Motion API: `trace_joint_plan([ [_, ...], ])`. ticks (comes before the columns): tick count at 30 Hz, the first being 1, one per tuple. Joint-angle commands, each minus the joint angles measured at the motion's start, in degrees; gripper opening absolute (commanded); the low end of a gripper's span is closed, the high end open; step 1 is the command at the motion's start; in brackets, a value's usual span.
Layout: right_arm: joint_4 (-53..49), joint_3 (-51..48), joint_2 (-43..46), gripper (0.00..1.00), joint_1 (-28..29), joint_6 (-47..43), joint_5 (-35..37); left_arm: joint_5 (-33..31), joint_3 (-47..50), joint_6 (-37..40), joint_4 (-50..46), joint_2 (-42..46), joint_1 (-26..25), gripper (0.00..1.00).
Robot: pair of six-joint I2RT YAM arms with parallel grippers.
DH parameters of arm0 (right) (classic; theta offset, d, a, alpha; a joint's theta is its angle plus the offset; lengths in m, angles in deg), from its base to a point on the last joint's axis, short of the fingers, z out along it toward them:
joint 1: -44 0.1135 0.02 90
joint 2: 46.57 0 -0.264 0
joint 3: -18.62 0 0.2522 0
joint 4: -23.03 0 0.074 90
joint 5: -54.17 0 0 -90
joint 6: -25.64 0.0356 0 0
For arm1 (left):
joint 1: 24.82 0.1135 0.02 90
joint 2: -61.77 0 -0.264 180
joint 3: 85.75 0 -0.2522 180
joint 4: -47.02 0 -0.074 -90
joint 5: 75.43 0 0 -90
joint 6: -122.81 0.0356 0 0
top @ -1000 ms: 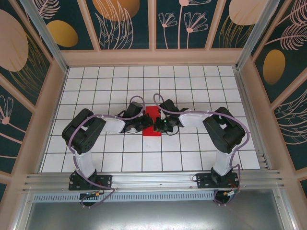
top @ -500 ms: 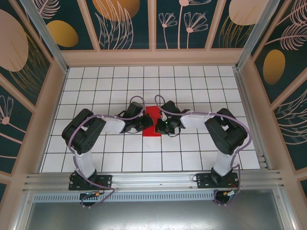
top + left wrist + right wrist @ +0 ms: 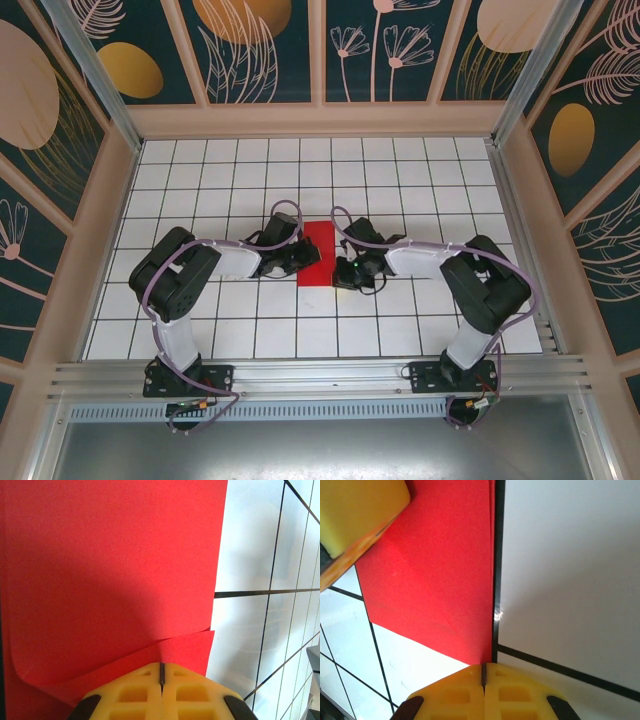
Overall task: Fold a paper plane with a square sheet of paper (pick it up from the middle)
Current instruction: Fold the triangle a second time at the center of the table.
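The left gripper (image 3: 303,258) has its jaws fully closed, the two yellow fingers (image 3: 130,695) meeting in a thin dark slit. Its tip sits on the paper (image 3: 318,250), where a raised flap's slanted edge runs right up to it. Whether any paper is caught in the slit cannot be told. Ahead of these jaws the red spreads flat, and to their right lies the white gridded table (image 3: 260,540).

The paper is a narrow upright strip between the two grippers, with the left one overlapping its left edge.

The right gripper (image 3: 346,273) is also closed tight and holds nothing. In the right wrist view the paper's near corner comes down to its tip; I cannot tell if they touch. The paper's right edge follows a black grid line straight ahead of the jaws.
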Motion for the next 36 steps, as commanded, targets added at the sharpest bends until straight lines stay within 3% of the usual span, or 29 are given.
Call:
trace_joint_plan([
  [1,-1.15,0.21,4.57,0.0,0.26,-1.31,-0.02,-3.25,2.84,0.16,-9.37,-1.92,0.15,0.0],
  [14,3.55,5.7,-5.02,0.0,0.27,-2.45,1.63,-0.98,2.53,0.31,-7.0,-1.26,0.16,0.0],
  [25,1.18,-0.02,-7.84,0.0,0.27,-2.63,3.52,-1.88,0.06,5.82,-5.58,0.48,0.74,0.05],
  [36,1.57,-4.72,-7.36,0.0,0.09,-1.89,2.68,-2.09,4.44,8.07,-0.16,0.24,4.13,0.08],
])
